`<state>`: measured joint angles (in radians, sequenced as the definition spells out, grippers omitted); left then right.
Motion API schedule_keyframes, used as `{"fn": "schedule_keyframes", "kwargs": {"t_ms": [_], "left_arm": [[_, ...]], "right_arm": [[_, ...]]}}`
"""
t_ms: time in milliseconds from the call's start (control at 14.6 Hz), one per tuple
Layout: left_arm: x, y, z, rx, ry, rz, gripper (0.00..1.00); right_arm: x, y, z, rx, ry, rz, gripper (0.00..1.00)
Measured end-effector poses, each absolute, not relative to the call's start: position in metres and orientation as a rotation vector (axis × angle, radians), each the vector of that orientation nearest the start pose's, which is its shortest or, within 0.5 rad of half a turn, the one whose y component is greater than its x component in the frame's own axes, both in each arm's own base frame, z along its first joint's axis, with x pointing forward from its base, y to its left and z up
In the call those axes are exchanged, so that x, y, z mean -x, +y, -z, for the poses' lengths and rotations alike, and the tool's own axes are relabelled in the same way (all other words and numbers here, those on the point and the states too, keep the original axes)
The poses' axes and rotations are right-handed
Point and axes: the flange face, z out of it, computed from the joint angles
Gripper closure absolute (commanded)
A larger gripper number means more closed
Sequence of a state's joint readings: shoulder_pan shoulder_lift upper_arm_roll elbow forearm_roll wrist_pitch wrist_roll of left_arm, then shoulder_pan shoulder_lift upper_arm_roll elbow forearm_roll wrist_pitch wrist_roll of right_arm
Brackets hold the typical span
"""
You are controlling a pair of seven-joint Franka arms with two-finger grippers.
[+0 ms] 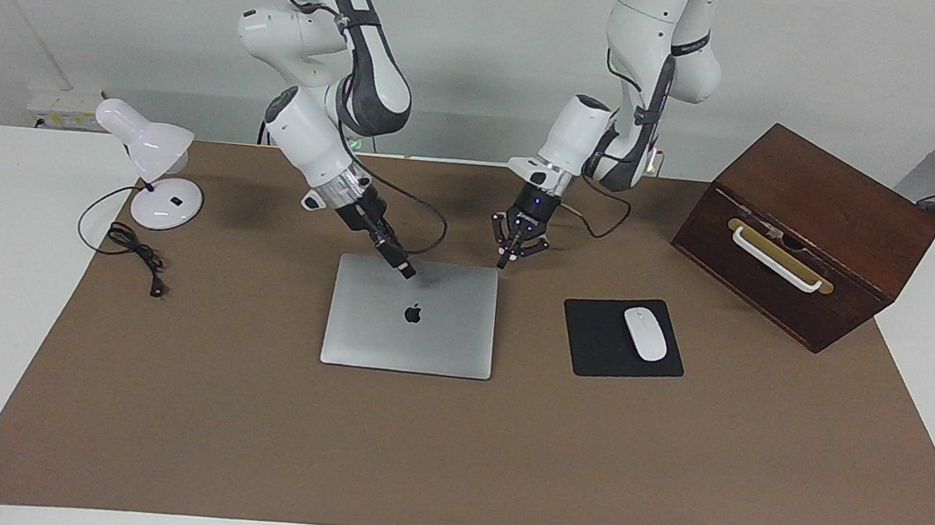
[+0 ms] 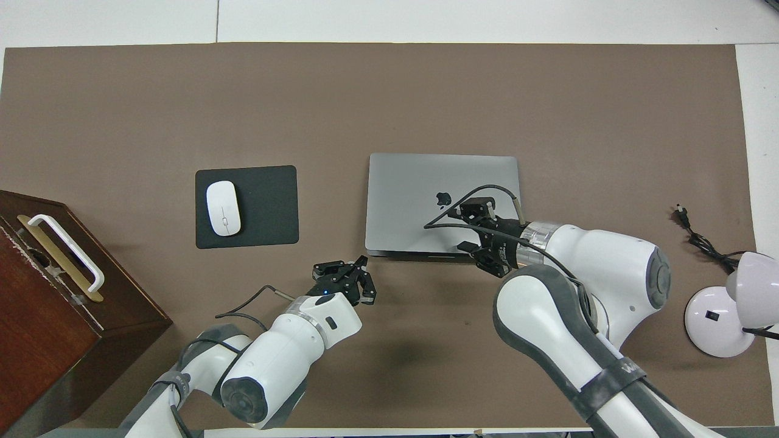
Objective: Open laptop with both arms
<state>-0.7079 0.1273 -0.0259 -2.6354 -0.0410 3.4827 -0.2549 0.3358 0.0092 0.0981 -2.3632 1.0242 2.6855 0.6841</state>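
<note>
Both views are being lit evenly and brightly from above. Soft, blurred shadows are being cast on the brown mat (image 1: 450,456) beneath the arms and beside the wooden box (image 1: 808,233). A faint sheen is being shown on the laptop (image 1: 410,334) lid. Focus is being held sharp throughout, without edge distortion.

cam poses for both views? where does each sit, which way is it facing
Facing view: high across the table, looking at the robots; both arms hang from the top, right gripper at the closed laptop, left gripper beside its corner.
Overhead view: above the robots' end, looking steeply down; both arms enter from the bottom.
Shared: laptop, mouse pad, lamp, wooden box, half a turn apart.
</note>
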Motion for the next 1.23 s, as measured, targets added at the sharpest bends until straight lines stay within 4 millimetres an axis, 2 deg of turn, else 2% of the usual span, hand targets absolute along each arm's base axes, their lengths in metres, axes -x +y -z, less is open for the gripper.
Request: {"fn": "schedule_keyframes", "kwargs": {"t_ms": [411, 753, 1027, 1232], "left_arm": [[-0.372, -0.324, -0.280, 3.231, 0.688, 1.092, 1.00], [-0.380, -0.329, -0.276, 3.234, 0.674, 1.095, 1.00], [-0.389, -0.334, -0.269, 3.235, 0.664, 1.089, 1.00], [-0.394, -0.333, -0.268, 3.234, 0.650, 1.095, 1.00]], "right_arm": [[-0.478, 0.199, -0.327, 2.154, 1.328, -0.112, 0.26], [-0.478, 0.200, -0.327, 2.156, 1.324, -0.112, 0.25], [-0.473, 0.212, -0.329, 2.167, 1.298, -0.121, 0.23], [-0.473, 0.213, -0.330, 2.157, 1.309, -0.125, 0.22]]}}
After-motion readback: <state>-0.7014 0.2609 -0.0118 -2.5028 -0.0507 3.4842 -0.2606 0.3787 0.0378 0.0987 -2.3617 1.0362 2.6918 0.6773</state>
